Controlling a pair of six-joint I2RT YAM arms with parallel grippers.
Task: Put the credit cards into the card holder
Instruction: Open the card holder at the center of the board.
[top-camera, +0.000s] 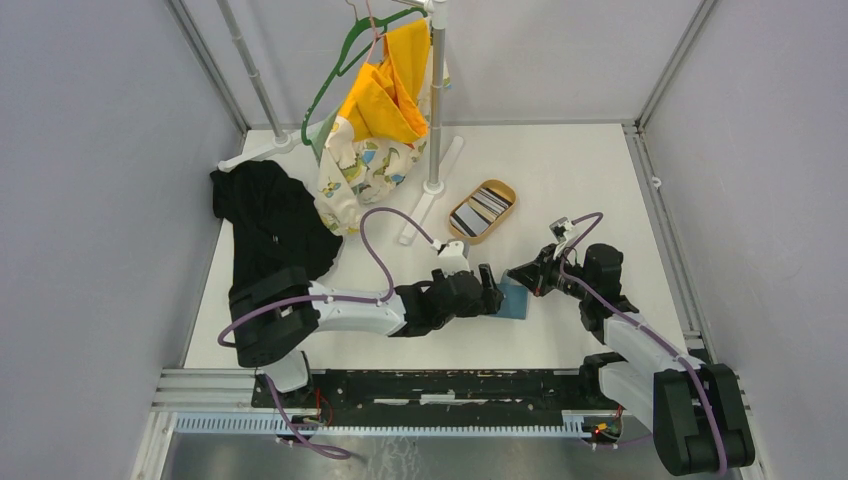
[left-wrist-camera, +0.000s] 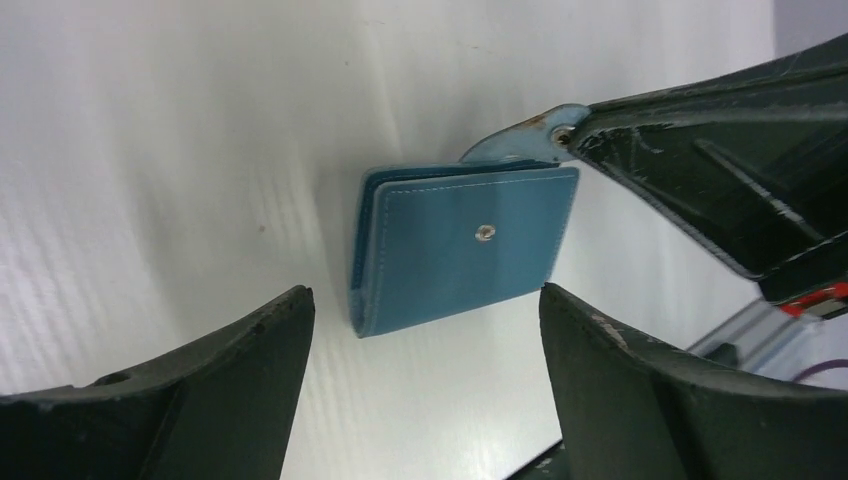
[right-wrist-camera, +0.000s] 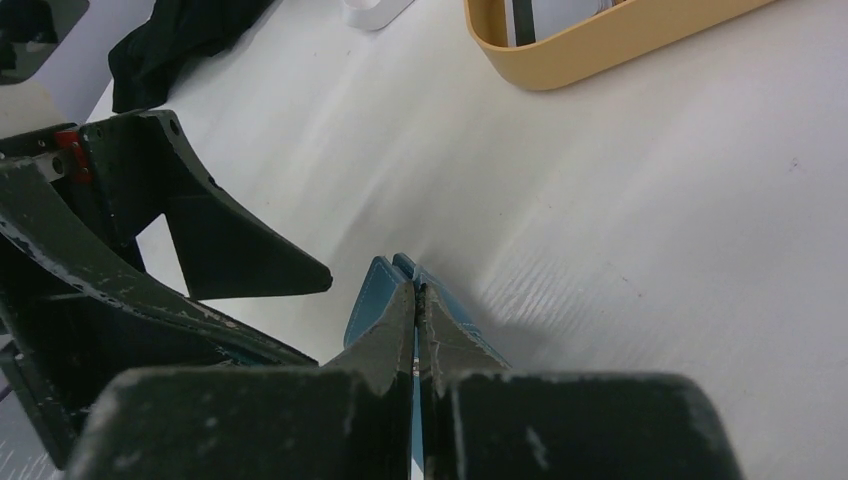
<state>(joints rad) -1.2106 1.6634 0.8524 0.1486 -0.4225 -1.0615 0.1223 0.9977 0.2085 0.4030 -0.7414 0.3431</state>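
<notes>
The teal-blue card holder (top-camera: 514, 298) lies folded on the white table between the two arms. In the left wrist view the card holder (left-wrist-camera: 465, 245) shows its snap stud, with its tab lifted. My right gripper (top-camera: 522, 276) is shut on that snap tab (left-wrist-camera: 520, 146); it also shows in the right wrist view (right-wrist-camera: 418, 292), pinching the thin blue tab above the holder (right-wrist-camera: 372, 300). My left gripper (top-camera: 496, 290) is open, its fingers (left-wrist-camera: 250, 350) on either side just short of the holder. The credit cards (top-camera: 482, 211) lie as black, grey and white stripes in the oval tan tray (top-camera: 511, 190).
A black cloth (top-camera: 270, 222) lies at the left. A stand pole (top-camera: 435, 100) with a white base carries a green hanger with yellow and patterned garments (top-camera: 385, 110) at the back. The tray's rim (right-wrist-camera: 600, 45) is just beyond the right gripper.
</notes>
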